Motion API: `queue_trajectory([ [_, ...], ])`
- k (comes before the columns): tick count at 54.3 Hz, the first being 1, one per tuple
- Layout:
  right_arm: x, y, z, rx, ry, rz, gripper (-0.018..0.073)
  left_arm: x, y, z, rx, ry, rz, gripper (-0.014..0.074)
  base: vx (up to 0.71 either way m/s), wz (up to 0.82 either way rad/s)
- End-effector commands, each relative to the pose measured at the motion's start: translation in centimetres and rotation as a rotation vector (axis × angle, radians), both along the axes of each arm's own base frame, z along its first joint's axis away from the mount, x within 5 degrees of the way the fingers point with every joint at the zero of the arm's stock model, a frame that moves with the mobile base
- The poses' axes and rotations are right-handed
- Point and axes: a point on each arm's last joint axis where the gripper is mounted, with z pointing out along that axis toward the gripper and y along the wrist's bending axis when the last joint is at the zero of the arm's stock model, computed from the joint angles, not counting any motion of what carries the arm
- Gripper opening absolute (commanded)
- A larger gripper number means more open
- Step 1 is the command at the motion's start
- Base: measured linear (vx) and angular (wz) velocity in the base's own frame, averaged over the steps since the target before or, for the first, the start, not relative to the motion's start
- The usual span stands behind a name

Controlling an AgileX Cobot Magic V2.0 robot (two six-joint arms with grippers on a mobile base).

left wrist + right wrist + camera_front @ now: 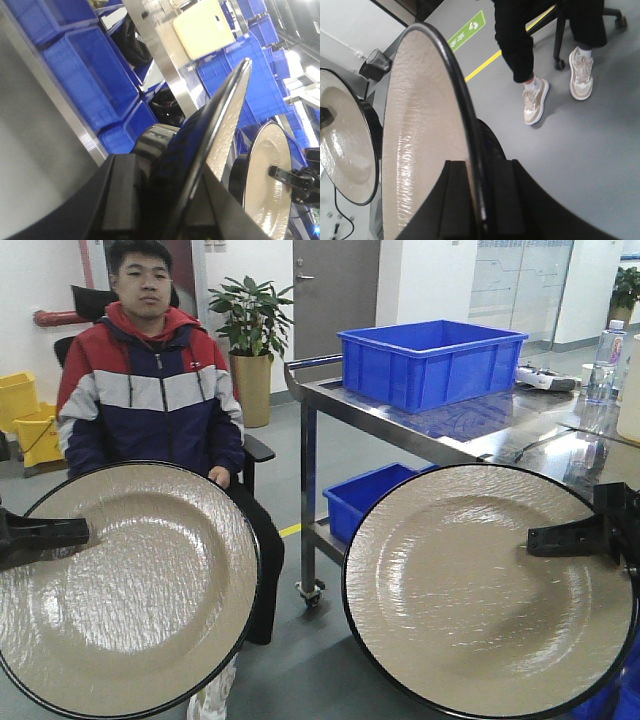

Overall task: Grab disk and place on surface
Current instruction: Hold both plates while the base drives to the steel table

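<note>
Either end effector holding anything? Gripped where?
Both: left end effector clamps the left disk at its left rim; right end effector clamps the right disk at its right rim.

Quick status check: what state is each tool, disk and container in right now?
left tool: shut on left disk
right tool: shut on right disk
left disk: held in the air, face toward front camera
right disk: held likewise, not yet on the surface
blue crate: upright on the surface, top open
bottle: upright on the surface
</note>
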Motion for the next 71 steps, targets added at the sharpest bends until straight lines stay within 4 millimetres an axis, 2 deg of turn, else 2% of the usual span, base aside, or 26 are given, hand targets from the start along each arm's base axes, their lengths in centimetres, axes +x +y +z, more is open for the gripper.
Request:
queue_trajectory([
  [1,-0.7,0.42,3.06,0.104,-0.103,-0.021,-0.0009,-0.91,-0.73,3.51,-0.133,-0.114,-0.031,-0.0001,0.5,-0.13],
  [35,-0.7,0.42,3.06,0.104,-0.103,-0.021,-0.0009,-0.91,-0.72,3.5,-0.133,-0.114,-0.03,-0.0001,0.5,-0.34],
  [71,-0.7,0.42,3.06,0.104,-0.103,-0.021,-0.0009,-0.9,-0.72,3.5,-0.133,-0.114,-0.029,-0.0001,0.38,-0.66],
])
